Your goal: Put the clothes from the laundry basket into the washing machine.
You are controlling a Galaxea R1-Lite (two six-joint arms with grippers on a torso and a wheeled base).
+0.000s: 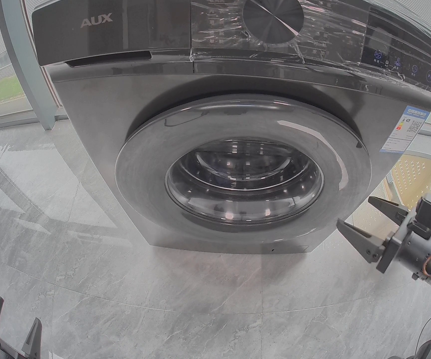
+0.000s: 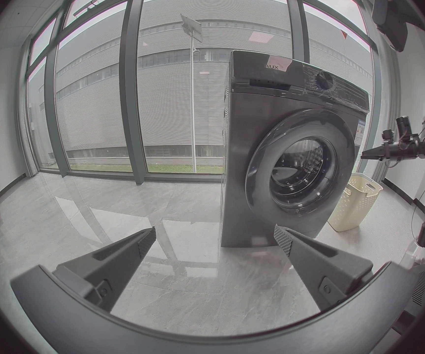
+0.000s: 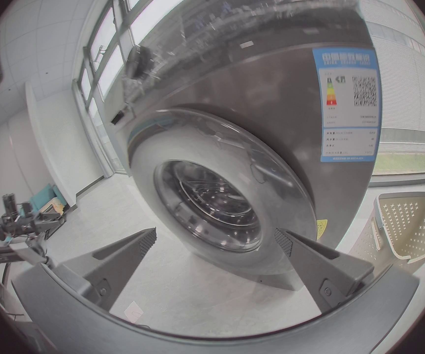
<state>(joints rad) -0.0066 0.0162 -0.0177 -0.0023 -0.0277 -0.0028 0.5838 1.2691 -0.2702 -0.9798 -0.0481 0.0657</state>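
Washing machine door closed, both grippers open.
Head view: washing machine [image 1: 245,125] on the floor [image 1: 126,285], round door [image 1: 243,173] shut; right gripper [image 1: 353,210] near the door's lower right, jaws apart. Left wrist view: left gripper [image 2: 214,234] has its jaws apart, and the laundry basket [image 2: 355,200] stands just beside the machine. Right wrist view: basket upright at the machine's right side.

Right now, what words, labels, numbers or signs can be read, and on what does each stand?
Brand lettering on the washing machine's drawer front: legible, but a brand name, so not quoted.
Energy label on the machine's front, at the robot's right: print too small to read.
Control panel: lit icons, too small to read.
Captions beside the dial: blurred under plastic film.
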